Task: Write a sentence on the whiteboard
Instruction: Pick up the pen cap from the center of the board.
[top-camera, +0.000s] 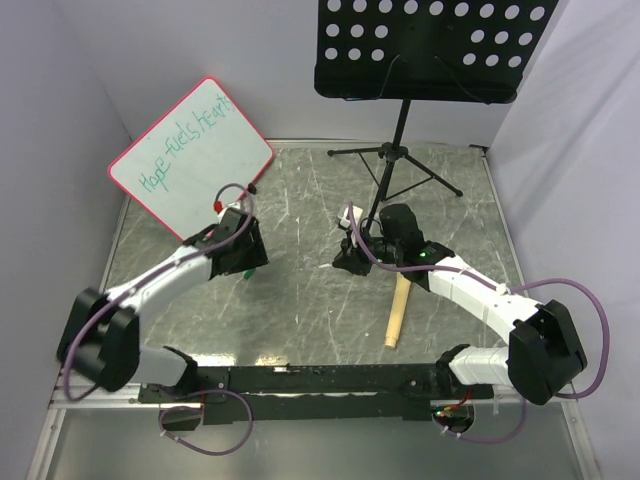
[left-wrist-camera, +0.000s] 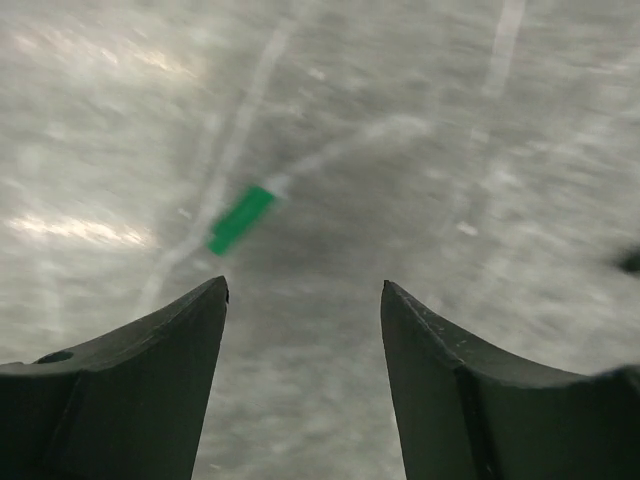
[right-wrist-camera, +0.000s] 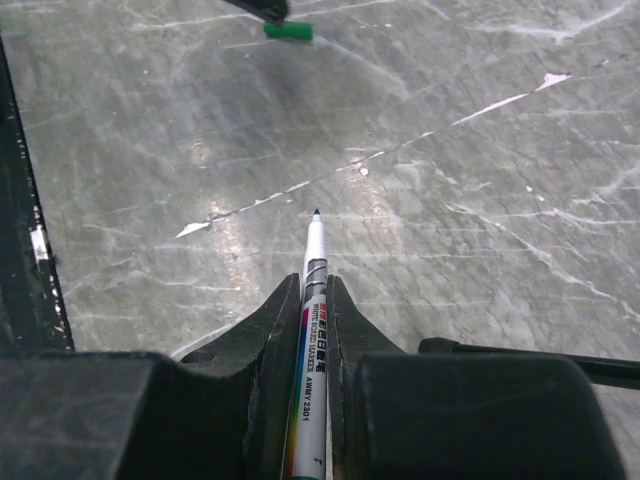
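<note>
The whiteboard (top-camera: 190, 150), white with a pink-red frame, stands tilted at the back left. The sentence (top-camera: 187, 146) runs across it in teal handwriting. My left gripper (left-wrist-camera: 305, 290) is open with nothing between its fingers, low over the grey table just in front of the board. A green marker cap (left-wrist-camera: 240, 218) lies on the table ahead of it; that view is blurred. My right gripper (right-wrist-camera: 315, 285) is shut on a white marker (right-wrist-camera: 312, 340) whose uncapped teal tip points left above the table. The cap (right-wrist-camera: 287, 31) shows far ahead in the right wrist view.
A black perforated music stand (top-camera: 430, 45) rises at the back, and its tripod legs (top-camera: 400, 160) spread over the table behind my right gripper (top-camera: 350, 262). A wooden stick (top-camera: 398, 312) lies beside the right arm. White walls close in on both sides.
</note>
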